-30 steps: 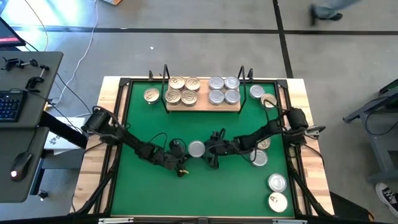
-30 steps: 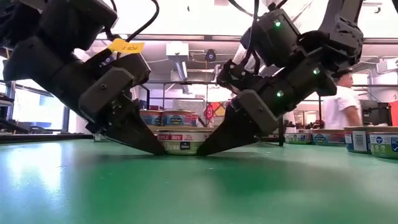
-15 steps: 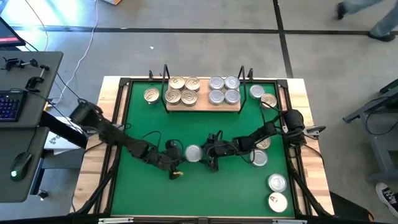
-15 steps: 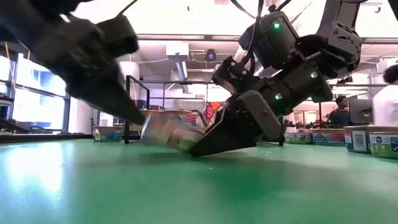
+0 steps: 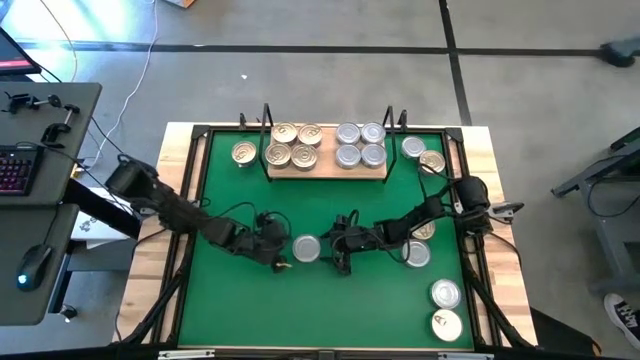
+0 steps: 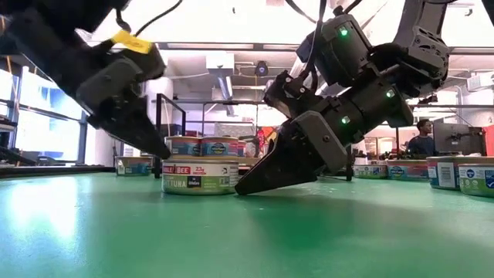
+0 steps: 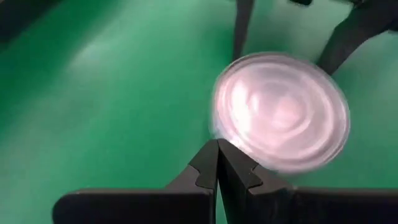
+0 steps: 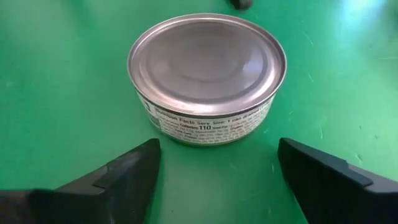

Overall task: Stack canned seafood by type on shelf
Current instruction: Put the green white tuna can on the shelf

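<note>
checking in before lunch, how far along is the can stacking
Done: eight tins sit on the shelf, gold-lidded left, silver-lidded right. In hand: a silver tin lies mid-mat between the shut left claw and the open right claw, held by neither. Left: about eight loose tins, mostly along the right edge.

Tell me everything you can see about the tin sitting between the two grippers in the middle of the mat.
The tin is a low round metal can with a plain silver lid and a printed paper label around its side. It sits flat and upright on the green mat. The open right gripper faces it without touching; the shut left gripper is at its other side.
</note>
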`<control>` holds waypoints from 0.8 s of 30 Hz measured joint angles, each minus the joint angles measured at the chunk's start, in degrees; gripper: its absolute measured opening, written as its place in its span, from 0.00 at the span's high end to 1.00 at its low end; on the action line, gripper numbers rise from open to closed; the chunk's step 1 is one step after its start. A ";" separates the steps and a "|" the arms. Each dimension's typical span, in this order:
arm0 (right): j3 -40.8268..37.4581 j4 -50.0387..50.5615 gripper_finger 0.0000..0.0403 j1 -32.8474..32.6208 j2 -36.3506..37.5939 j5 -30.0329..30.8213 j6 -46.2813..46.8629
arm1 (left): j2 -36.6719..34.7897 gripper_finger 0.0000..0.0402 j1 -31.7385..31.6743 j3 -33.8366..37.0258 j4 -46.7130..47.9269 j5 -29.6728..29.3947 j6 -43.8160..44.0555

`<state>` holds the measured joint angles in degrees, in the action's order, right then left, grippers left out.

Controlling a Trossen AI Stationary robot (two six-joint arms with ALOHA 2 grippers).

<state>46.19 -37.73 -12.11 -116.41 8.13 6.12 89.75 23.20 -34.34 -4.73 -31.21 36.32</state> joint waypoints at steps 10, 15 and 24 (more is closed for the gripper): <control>0.25 -3.59 0.20 -0.45 -0.50 0.12 5.42 | 10.95 1.00 -2.31 0.03 -15.22 0.16 0.19; 0.45 -2.55 0.20 -0.58 1.14 -0.61 12.69 | 14.01 1.00 -2.64 0.02 -20.07 0.00 0.80; 0.60 4.49 0.20 -0.45 6.55 -0.19 24.25 | 14.46 1.00 -2.65 0.01 -21.85 0.13 0.98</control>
<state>46.78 -33.24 -12.56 -109.86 7.94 30.37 104.22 20.56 -34.33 -26.58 -31.08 37.30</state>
